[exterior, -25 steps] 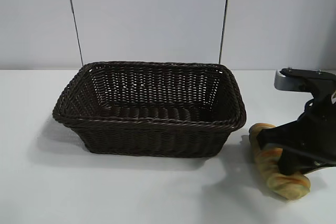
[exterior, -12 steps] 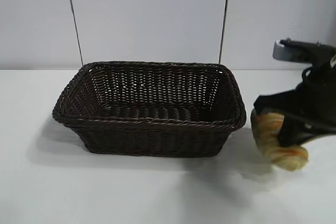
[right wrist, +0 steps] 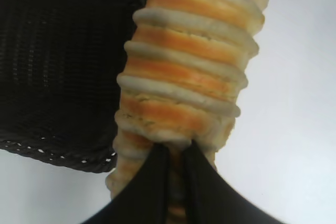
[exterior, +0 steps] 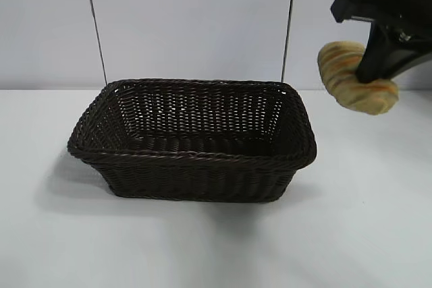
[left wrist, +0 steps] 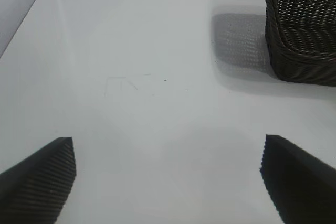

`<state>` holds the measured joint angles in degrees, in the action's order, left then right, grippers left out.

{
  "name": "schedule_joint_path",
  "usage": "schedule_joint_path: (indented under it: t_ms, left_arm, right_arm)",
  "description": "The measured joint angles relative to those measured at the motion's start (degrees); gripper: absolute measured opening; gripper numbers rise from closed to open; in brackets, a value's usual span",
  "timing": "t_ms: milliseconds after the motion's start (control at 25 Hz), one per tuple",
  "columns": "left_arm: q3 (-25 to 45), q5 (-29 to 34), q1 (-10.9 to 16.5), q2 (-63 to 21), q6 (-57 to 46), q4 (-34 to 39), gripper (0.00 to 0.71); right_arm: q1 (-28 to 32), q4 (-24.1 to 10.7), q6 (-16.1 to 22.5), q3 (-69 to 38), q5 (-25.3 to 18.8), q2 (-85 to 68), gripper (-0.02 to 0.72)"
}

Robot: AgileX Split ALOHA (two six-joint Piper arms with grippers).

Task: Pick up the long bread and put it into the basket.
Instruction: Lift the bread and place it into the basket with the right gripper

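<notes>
Long bread (exterior: 354, 79) is hanging in the air for you, up right of the basket (exterior: 192, 160) on the white table (exterior: 364, 220). Your right gripper (exterior: 371, 65) is clamping it; your left gripper (left wrist: 168, 177) is idling spread wide over bare tabletop.

Bright, even overhead light fills the views, the basket (exterior: 192, 139) casting a soft shadow onto the white table (exterior: 202, 247), while the long bread (right wrist: 191, 66) looms very close, slightly soft-focused.
</notes>
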<state>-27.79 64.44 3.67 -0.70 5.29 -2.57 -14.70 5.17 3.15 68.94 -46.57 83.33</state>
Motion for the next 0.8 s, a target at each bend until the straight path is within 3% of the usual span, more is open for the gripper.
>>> schedule_joint_path:
  t_ms: [240, 440, 560, 800]
  left_arm:
    - [0.0, 0.0, 0.0, 0.0, 0.0, 0.0, 0.691]
    - [0.0, 0.0, 0.0, 0.0, 0.0, 0.0, 0.691]
    - [0.0, 0.0, 0.0, 0.0, 0.0, 0.0, 0.691]
    - [0.0, 0.0, 0.0, 0.0, -0.1, 0.0, 0.691]
  right_arm:
    - [-0.1, 2.2, -3.1, 3.8, -1.3, 1.6, 0.045]
    - [-4.9, 3.0, -9.1, 7.8, -1.6, 7.7, 0.044]
    - [-8.8, 3.0, -16.4, 11.5, -1.6, 12.9, 0.044]
    - [-14.1, 2.8, -37.1, 16.4, -0.4, 23.1, 0.042]
